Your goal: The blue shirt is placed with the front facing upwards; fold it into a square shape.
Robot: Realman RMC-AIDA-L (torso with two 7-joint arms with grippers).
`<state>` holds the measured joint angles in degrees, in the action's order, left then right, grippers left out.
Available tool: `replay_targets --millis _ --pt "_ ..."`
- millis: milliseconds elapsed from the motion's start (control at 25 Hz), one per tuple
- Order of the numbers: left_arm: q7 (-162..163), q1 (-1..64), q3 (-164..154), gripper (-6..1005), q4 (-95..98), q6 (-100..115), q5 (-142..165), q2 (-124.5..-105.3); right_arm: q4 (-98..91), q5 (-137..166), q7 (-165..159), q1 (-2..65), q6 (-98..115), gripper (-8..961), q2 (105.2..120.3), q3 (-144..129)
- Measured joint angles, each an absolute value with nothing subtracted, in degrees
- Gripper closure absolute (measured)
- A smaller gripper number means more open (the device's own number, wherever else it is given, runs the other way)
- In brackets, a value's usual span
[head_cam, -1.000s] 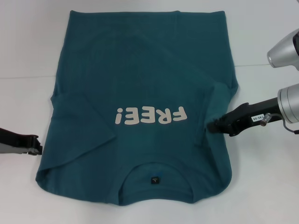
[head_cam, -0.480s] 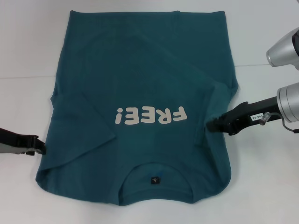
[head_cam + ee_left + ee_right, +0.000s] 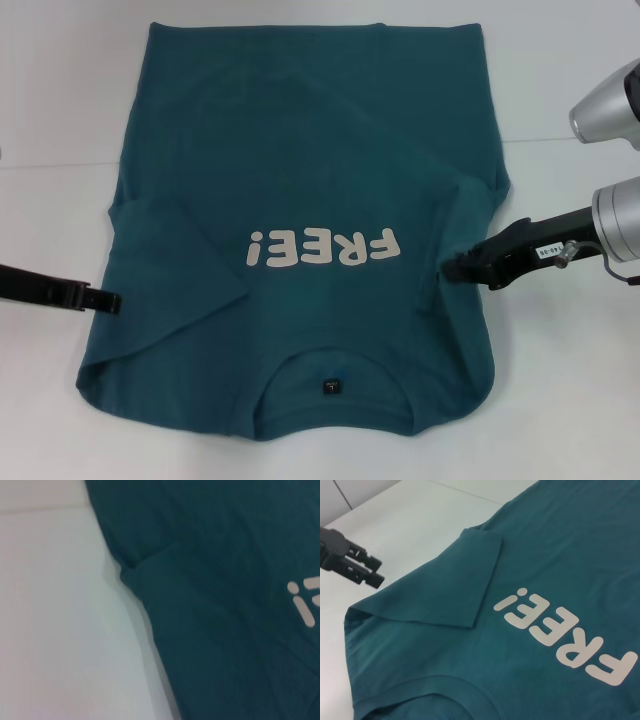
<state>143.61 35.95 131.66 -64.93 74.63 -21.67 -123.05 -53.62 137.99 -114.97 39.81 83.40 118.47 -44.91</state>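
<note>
With fingers half open at the shirt (image 3: 300,180)'s left edge, just over the folded-in sleeve: left gripper (image 3: 108,300). Hovering above the cloth at the right sleeve, jaw state unclear: right gripper (image 3: 452,268). Spread front-up across mid-table (image 3: 560,400), collar toward the near edge.

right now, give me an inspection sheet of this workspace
surface: white table, bare around the garment
job's things: dark teal-blue cotton t-shirt lying flat, white FREE! lettering facing up, both sleeves folded inward, small dark neck tag at the near edge
clutter: nothing seen
grippers: left gripper at the shirt's left edge; right gripper at the right edge by the folded sleeve
cables: a thin cable on the right arm
surroundings: nothing seen beyond the table
</note>
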Motion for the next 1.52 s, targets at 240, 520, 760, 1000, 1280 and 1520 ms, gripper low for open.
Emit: replay_targets --millis 240,520,760,1000,1280,1520 --pt "149.14 36.0 133.29 286 -65.92 75.67 -22.8 -122.33 -53.62 137.99 -115.11 39.81 83.39 939 118.49 -44.91" --pt "152.32 36.44 133.72 142 -62.81 77.77 -23.05 -121.37 -53.62 137.99 -115.17 39.81 83.33 939 118.56 -44.97" --pt "154.52 36.57 134.56 152 -59.33 78.83 -23.25 -119.73 -53.61 137.99 -115.22 39.89 83.32 939 118.57 -45.0" --pt "154.65 36.73 136.61 152 -57.34 79.57 -23.34 -119.39 -53.62 137.99 -115.32 39.99 83.36 939 118.64 -45.0" --pt "154.69 37.67 136.73 151 -54.18 79.32 -23.36 -118.7 -53.61 137.99 -115.38 39.99 83.4 939 118.65 -45.09" --pt "154.69 38.11 136.76 150 -53.98 79.52 -23.38 -118.7 -53.61 137.99 -115.3 39.98 83.53 939 118.65 -45.09"
